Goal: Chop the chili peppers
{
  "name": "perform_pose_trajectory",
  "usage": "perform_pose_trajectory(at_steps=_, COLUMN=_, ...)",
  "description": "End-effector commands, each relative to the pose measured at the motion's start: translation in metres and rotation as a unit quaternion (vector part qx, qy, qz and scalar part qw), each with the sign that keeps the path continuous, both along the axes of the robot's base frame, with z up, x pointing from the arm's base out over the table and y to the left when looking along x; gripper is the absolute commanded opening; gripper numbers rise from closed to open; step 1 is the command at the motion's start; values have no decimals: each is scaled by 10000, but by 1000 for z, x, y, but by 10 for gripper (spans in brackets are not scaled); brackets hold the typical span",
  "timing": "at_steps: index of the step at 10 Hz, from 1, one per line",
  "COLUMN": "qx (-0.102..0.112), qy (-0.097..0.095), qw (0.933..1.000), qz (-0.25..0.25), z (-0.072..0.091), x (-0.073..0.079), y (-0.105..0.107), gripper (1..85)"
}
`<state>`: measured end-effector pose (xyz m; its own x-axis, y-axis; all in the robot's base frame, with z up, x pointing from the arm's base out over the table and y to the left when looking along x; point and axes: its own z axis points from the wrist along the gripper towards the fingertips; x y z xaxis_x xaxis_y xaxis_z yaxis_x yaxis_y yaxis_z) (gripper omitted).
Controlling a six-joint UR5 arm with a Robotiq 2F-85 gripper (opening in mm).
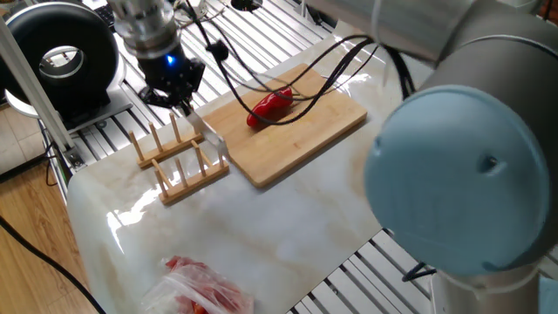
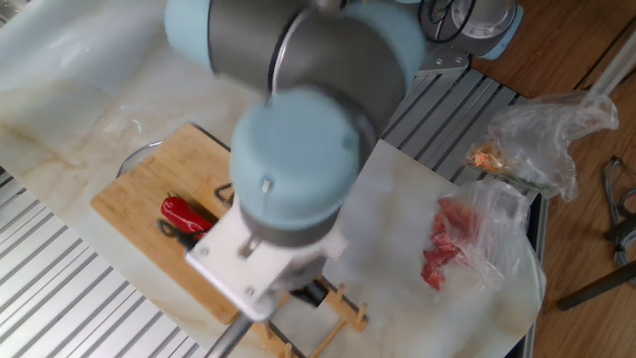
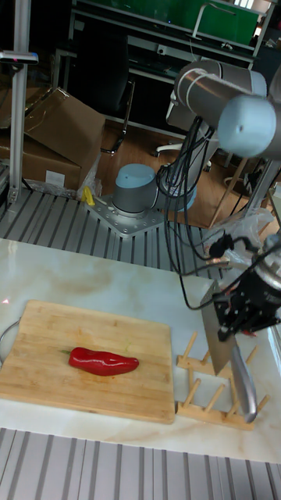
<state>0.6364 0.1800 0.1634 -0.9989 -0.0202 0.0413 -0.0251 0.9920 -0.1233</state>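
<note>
Tall fixed view: hand (image 3: 234,332) grasps knife (image 3: 226,348) above rack (image 3: 211,391). Whole chili pepper (image 3: 103,361) lies near the middle of board (image 3: 47,328). Fetching step; next, carry blade over.

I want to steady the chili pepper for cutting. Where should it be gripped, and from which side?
Grip the chili pepper across its plump end, coming straight down from above: it lies flat on the cutting board, and the tapered tip, pointing toward the wooden rack, would likely slip. The gripper holds the knife.

chili peppers (image 3: 103,361): 1 | cutting board (image 3: 47,336): 1 | rack (image 3: 207,402): 1 | knife (image 3: 226,351): 1
</note>
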Motion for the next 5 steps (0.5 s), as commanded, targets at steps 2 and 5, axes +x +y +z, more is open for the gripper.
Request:
perform_pose_trajectory(at_steps=2, qx=-183, qy=-6, qw=9980, qz=597, z=43, x=-19, y=-28, gripper=13)
perform_pose_trajectory(at_steps=5, qx=-755, qy=-273, qw=9860, qz=1462, z=50, x=6, y=-66, gripper=13)
